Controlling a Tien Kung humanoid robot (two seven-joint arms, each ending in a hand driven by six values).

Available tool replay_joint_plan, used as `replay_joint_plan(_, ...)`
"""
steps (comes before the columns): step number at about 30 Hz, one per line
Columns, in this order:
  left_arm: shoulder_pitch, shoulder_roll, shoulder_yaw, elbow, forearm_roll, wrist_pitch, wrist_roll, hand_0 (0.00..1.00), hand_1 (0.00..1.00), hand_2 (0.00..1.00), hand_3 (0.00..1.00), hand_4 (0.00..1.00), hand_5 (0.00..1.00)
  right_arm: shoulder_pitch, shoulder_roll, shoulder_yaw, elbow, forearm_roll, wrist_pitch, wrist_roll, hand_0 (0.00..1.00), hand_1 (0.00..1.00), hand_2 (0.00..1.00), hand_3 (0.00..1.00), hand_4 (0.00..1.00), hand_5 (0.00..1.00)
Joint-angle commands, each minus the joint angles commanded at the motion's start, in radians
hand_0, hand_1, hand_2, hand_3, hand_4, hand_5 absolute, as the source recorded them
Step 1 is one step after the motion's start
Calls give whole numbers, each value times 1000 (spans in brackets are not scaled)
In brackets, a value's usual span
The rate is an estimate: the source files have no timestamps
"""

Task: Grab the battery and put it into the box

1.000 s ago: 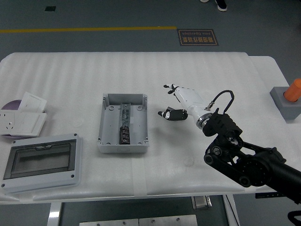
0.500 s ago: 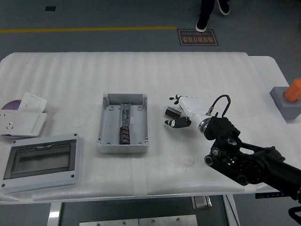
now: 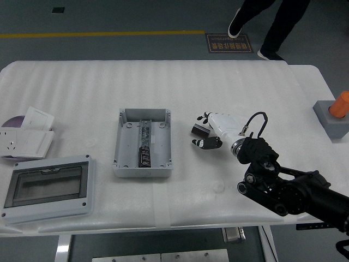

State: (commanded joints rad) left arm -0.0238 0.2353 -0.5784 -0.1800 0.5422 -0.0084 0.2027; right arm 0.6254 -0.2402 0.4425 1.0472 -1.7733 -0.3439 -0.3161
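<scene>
- Battery [image 3: 199, 130], a small dark block, lies on the white surface [image 3: 245, 87] just right of the open grey box [image 3: 143, 143], apart from its wall.
- Right hand [image 3: 210, 131], white with black fingertips, reaches in from the lower right and sits at the battery; its fingers [image 3: 203, 143] are still open, beyond the block's far side, with the thumb on the near side, not yet clamped on it.
- Placement looks deliberate: the hand comes from the side away from the box, so a lift would leave a short carry leftward to the opening.
- Box stands lid-off with its interior facing up, a dark rail running down its middle; the battery would likely need to go beside or onto that rail.
- Lid [image 3: 48, 187] with its clear window rests well to the left, out of the way.
- Left arm is not visible.
- Person [image 3: 272, 24] walks past beyond the far edge, touching nothing.
</scene>
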Motion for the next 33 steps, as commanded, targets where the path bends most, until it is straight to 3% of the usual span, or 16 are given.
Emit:
replay_joint_plan(1, 0, 0, 0, 0, 0, 0, 0, 580, 607, 509, 536, 653, 119, 0, 1, 0, -2, 1, -2, 1, 602, 610, 623, 678, 766, 331)
replay_joint_plan(2, 1, -1, 0, 0, 0, 0, 0, 580, 609, 510, 537, 654, 123, 1, 1, 0, -3, 1, -3, 2, 572, 579, 578, 658, 703, 287)
replay_joint_plan(7, 1, 0, 0, 0, 0, 1, -1, 580, 610, 510, 537, 657, 124, 2, 1, -1, -9, 5, -16, 8, 555, 564, 559, 655, 679, 279)
replay_joint_plan(25, -1, 0, 3, 0, -7, 1, -7, 580, 616, 509, 535, 680, 142, 2, 17, -24, -30, 3, -28, -1, 529, 540, 541, 650, 699, 309)
replay_joint_plan(33, -1, 0, -1, 0, -6, 2, -9, 580, 617, 509, 535, 687, 146, 1, 16, -29, -33, 7, -35, 0, 534, 542, 543, 660, 658, 269)
